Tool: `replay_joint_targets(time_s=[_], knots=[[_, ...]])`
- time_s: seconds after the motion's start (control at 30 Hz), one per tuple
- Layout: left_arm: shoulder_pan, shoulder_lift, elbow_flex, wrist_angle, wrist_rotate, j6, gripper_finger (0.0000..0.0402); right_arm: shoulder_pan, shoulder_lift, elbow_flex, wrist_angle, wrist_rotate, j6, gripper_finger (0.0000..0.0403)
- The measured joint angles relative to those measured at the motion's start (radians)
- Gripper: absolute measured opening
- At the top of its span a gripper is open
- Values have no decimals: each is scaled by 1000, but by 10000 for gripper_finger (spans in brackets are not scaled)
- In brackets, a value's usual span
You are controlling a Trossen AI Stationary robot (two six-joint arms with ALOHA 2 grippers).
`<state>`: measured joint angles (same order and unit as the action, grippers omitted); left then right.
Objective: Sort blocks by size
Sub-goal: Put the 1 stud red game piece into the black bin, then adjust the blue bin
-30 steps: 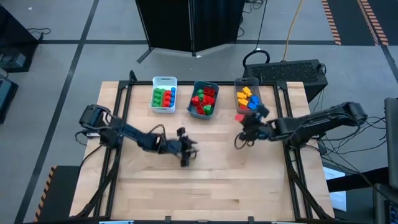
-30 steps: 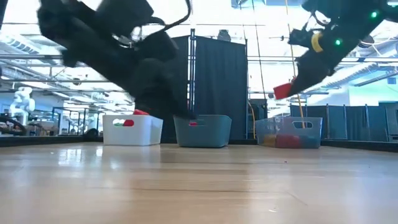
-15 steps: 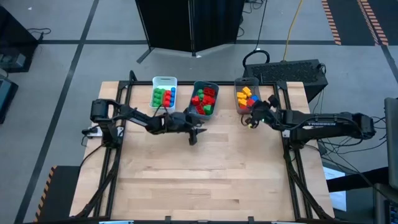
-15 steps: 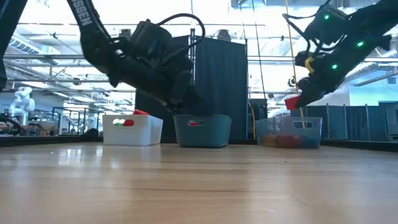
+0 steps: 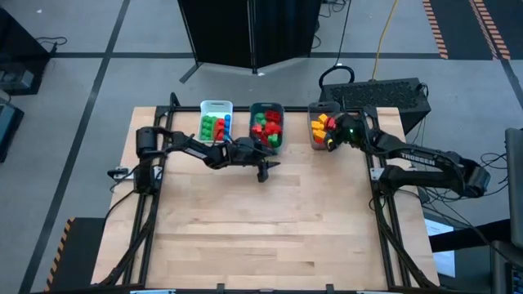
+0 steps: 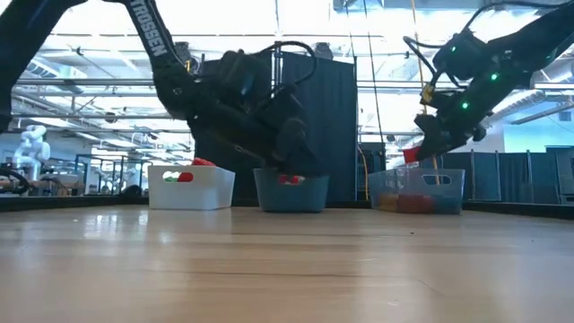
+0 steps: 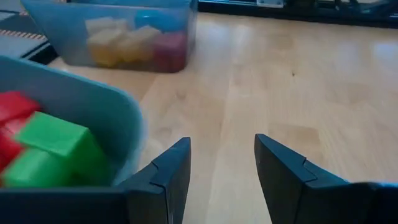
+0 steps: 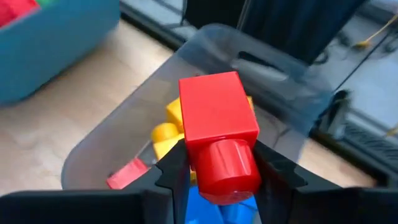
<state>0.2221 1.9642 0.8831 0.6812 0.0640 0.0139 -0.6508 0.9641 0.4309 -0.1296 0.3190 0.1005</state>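
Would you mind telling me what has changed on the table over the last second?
The right end effector, shut on a red block, swung from the open table over the grey bin. The left end effector, open and empty, moved from mid-table toward the teal bin, beside its near edge. The white bin, the grey bin and their sorted blocks stayed put; the teal bin turned a little with its blocks.

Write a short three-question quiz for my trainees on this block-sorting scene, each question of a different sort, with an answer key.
1. True or false: the right gripper is shut on a red block.
2. That block hangs over which bin? A) white bin B) teal bin C) grey bin
3. Fill in: the left gripper is ____, with nothing between its fingers.

Key: 1 true; 2 C, the grey bin; 3 open.
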Motion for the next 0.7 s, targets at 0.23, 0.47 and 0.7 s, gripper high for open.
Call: replay_joint_targets(time_s=[0.23,0.47,0.7], knots=[[17,21,47,-21,-2,-8,160,-66,49,0,41,-62,10,147],[13,-52,47,-81,-2,-8,160,-69,37,0,52,-60,-2,220],[-9,-141,47,-199,-3,-5,160,-64,37,0,53,-109,15,246]])
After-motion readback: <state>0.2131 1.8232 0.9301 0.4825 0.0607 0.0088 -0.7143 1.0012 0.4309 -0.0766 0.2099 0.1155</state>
